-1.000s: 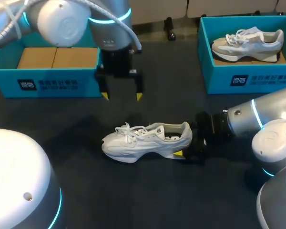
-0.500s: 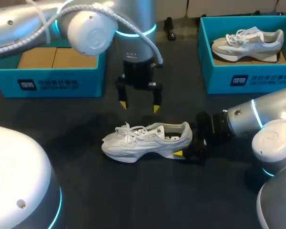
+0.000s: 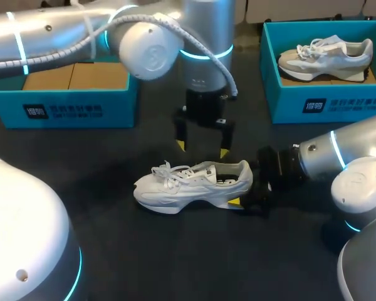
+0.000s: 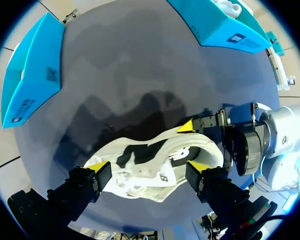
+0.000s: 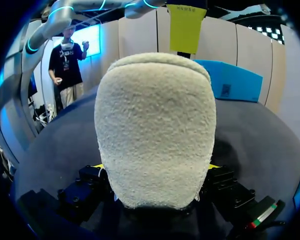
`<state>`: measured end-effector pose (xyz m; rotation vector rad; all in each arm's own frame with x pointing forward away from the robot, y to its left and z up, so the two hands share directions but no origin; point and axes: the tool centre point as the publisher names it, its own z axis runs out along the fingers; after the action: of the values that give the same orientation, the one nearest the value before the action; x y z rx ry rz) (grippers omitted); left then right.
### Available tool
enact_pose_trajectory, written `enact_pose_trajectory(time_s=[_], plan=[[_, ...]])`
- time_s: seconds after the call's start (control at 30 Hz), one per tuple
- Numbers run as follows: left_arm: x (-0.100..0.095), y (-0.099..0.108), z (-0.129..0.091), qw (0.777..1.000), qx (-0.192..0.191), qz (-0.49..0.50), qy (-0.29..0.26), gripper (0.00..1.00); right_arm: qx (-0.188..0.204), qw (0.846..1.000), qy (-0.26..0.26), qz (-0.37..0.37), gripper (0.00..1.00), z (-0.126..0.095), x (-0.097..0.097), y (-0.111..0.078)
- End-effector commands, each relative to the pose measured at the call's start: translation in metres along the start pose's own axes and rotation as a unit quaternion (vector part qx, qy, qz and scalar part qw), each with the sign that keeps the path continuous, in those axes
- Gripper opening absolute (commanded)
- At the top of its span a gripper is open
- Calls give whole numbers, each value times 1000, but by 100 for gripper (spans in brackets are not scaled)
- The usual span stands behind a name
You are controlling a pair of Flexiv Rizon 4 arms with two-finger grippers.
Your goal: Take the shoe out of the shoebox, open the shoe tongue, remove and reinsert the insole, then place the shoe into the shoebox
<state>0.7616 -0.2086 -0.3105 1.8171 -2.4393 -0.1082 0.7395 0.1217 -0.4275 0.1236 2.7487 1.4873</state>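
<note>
A white sneaker [image 3: 191, 182] stands upright on the dark table, toe towards my left side. My right gripper [image 3: 244, 187] is shut on its heel from the right; the heel [image 5: 155, 130] fills the space between its fingers, and only the edges of the yellow tips show. My left gripper [image 3: 202, 149] hangs open just above and behind the shoe's opening. In the left wrist view the sneaker [image 4: 155, 155] lies below, between the spread fingers of the left gripper [image 4: 147, 169], which do not touch it. The dark insole shows inside the shoe.
A teal shoebox [image 3: 62, 113] with a cardboard insert stands at the back left. A second teal shoebox [image 3: 329, 103] at the back right holds a grey and white sneaker [image 3: 326, 55]. The bulk of my right arm [image 3: 357, 163] lies low over the table's right side.
My left arm has swung right and down, from in front of the left shoebox to just above the shoe, with its gripper open throughout. The right gripper and the shoe have not moved.
</note>
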Motion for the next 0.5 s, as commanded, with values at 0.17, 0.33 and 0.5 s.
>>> enact_pose_trajectory(time_s=[0.17, 0.33, 0.5], plan=[[16, 3, 18, 1000, -8, 14, -10, 100, 2, 1000, -1, 0, 0, 2, 2, 0], [21, 8, 27, 999, -13, 21, -23, 100, 2, 1000, -1, 0, 0, 2, 2, 0], [23, 9, 35, 999, -21, 23, -30, 100, 2, 1000, -1, 0, 0, 2, 2, 0]])
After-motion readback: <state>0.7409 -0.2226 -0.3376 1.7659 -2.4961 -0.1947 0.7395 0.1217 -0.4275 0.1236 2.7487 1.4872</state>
